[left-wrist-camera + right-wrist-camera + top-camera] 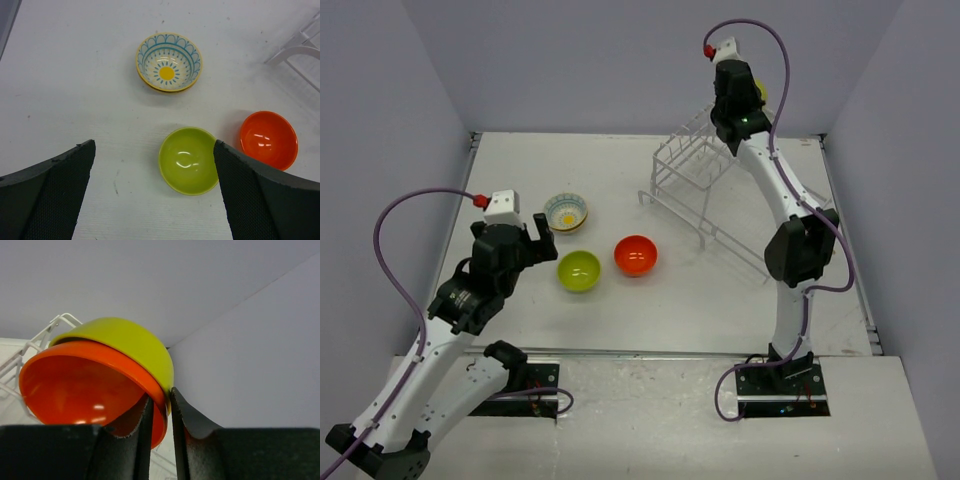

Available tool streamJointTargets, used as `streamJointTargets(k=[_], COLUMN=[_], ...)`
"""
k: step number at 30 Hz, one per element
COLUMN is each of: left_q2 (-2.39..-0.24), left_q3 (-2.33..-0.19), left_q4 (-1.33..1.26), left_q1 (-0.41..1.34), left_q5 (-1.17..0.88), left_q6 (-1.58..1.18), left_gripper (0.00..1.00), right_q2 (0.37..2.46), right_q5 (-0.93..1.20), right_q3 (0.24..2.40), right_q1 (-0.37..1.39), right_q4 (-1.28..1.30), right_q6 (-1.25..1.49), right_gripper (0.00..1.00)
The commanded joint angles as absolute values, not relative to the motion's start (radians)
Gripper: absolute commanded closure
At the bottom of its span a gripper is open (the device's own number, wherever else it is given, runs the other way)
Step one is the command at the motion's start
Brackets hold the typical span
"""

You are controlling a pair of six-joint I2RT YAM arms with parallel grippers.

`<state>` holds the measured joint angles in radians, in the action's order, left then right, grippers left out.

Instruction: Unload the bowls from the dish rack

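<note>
Two nested bowls (75, 385), rims between right fingers (200, 440).

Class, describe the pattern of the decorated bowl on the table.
Decorated bowl: cream, blue rim arches, yellow flower centre; best in left wrist view.

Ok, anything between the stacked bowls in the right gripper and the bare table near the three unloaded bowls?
Only the white wire dish rack: it lies below the right gripper, which pinches a glossy orange bowl nested in a yellow-green bowl, and its rails stretch toward that spot. Nothing else visible.
</note>
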<state>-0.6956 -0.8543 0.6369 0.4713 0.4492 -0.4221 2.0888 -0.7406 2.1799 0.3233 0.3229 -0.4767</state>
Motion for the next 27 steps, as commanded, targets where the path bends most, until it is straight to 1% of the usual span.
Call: streamJointTargets(k=[1,8,16,24,27], left_q2=[-0.680,-0.683,-0.686,-0.689,-0.686], left_q3=[-0.850,-0.848,-0.847,-0.847,-0.847], left_q4=[0.589,0.583,0.580,0.580,0.580], left_q1=[0.469,0.468,0.468,0.468,0.469], left_q5=[0.449,0.443,0.436,0.433,0.433], left_q6=[-0.393,-0.390,-0.388,-0.387,-0.387], left_gripper=[0.00,0.00,0.00,0.00,0.00], right_q2=[2.065,2.023,2.011,1.999,1.987], right_q5=[-0.753,-0.796,-0.828,-0.830,-0.830], right_q3=[2.120,2.091,2.077,2.068,2.043], right_q1=[0.333,0.347,0.367,0.376,0.380], right_q4=[0.244,0.172,0.140,0.143,0.144], right_q6=[-0.501,-0.555,-0.586,-0.588,-0.584], right_gripper=[0.80,0.79,0.80,0.73,0.74])
